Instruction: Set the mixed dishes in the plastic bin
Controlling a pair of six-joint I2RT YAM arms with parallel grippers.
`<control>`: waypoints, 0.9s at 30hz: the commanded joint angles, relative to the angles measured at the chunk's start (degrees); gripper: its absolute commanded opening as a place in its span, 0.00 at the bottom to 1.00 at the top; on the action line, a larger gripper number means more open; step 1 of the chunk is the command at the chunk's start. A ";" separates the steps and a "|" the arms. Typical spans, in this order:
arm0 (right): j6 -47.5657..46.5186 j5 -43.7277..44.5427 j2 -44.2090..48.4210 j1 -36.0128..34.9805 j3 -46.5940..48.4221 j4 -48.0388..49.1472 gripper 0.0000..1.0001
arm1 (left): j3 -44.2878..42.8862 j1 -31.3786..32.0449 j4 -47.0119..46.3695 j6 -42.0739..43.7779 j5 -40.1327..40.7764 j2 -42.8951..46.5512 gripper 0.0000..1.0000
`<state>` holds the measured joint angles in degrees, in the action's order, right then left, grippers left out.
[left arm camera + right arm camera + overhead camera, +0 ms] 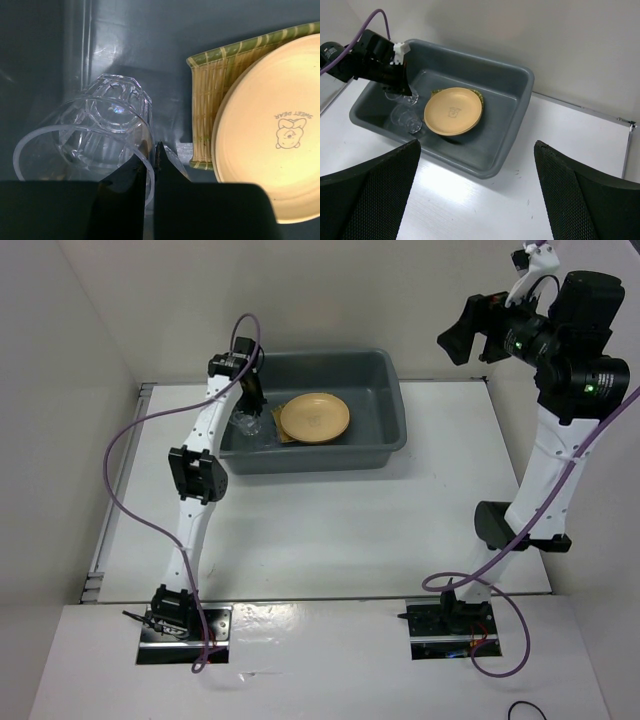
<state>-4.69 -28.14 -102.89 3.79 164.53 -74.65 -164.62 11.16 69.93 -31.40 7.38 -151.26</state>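
In the grey plastic bin [320,458], the left jaws pinch a clear cup [107,125] by its rim, beside the orange plate [314,417] lying on the bamboo tray [212,90]. The right jaws gape wide, empty.

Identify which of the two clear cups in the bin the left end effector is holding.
The cup whose rim sits pinched in the left end effector; the second cup lies free beside the plate.
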 commanded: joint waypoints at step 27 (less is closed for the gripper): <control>-0.76 -0.34 4.63 -0.10 -2.55 0.38 0.98 | -6.63 -7.99 4.69 -4.73 8.26 27.82 1.00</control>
<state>-5.19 -27.86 -100.09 3.79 160.48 -74.65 -174.47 5.56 72.42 -34.17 13.13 -133.78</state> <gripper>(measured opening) 0.980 0.995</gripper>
